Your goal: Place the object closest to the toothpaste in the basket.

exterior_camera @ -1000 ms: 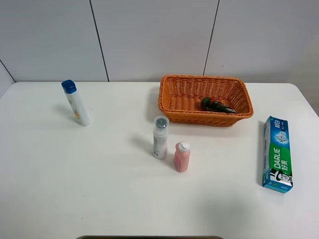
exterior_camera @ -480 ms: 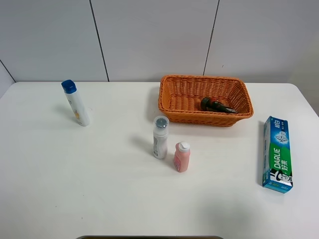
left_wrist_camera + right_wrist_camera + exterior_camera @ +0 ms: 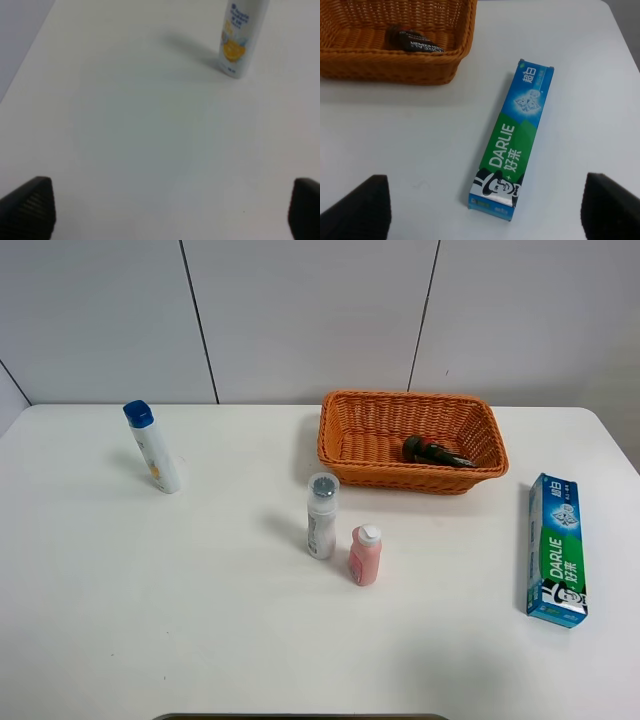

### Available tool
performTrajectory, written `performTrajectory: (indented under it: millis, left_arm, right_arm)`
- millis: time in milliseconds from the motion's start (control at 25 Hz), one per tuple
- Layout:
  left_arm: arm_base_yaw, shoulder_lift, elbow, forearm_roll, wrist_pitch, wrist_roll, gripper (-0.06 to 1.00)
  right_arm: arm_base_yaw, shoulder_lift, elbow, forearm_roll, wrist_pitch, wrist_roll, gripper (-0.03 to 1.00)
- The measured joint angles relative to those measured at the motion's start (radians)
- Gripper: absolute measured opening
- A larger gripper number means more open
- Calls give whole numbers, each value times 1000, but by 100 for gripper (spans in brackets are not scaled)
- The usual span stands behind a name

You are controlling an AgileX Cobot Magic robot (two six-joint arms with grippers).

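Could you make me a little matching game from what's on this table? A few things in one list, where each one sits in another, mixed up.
Things:
1. toothpaste box
2. pink bottle
3. blue-capped bottle
4. dark object

Places:
A. inside the basket
B. far left of the table
C. lying flat at the right edge
D. standing beside the white bottle

Pairs: 1-C, 2-D, 3-B, 4-A

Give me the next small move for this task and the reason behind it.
Probably swing the right gripper toward the pink bottle. Of the loose things on the table, it stands nearest the toothpaste box; the grey-capped bottle is just beyond it, the blue-capped bottle far off. Both grippers are open and empty, and the basket is close behind.
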Motion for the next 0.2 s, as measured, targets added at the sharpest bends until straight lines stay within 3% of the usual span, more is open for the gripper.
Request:
performTrajectory:
  millis: [200]
  left_arm:
    - [0, 0, 0, 0, 0, 0, 94]
  right_arm:
    - [0, 0, 0, 0, 0, 0, 79]
